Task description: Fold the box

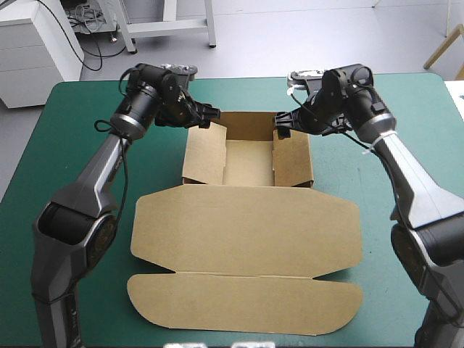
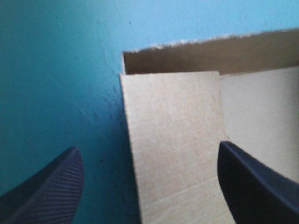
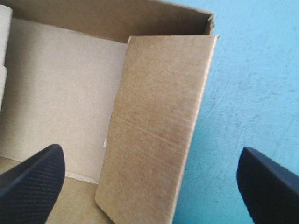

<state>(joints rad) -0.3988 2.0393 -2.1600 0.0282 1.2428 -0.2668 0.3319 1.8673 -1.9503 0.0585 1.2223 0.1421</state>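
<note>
Your box sits mid-table on the teal-green cover. Its tray lies toward the far edge with walls raised, and its lid lies flat on the near side. A narrower front flap lies flat too, beyond a crease, and ends close to the near edge.

Your left gripper hangs at the tray's far-left corner and your right gripper at its far-right corner. The far wall runs between them.

Both sets of fingers are spread wide and grasp nothing. Each gripper has one thing in its gap: a side wall.

- **Left wrist view:** the left side wall fills the space between the black fingers. One finger is over bare cover outside the box and the other over the tray's floor.
- **Right wrist view:** the right side wall stands between the fingers the same way, with one finger inside the tray and one outside over the cover.

You cannot tell from these views whether either finger touches the board.

Both arms reach in along the lid's two sides without crossing over it.
</note>
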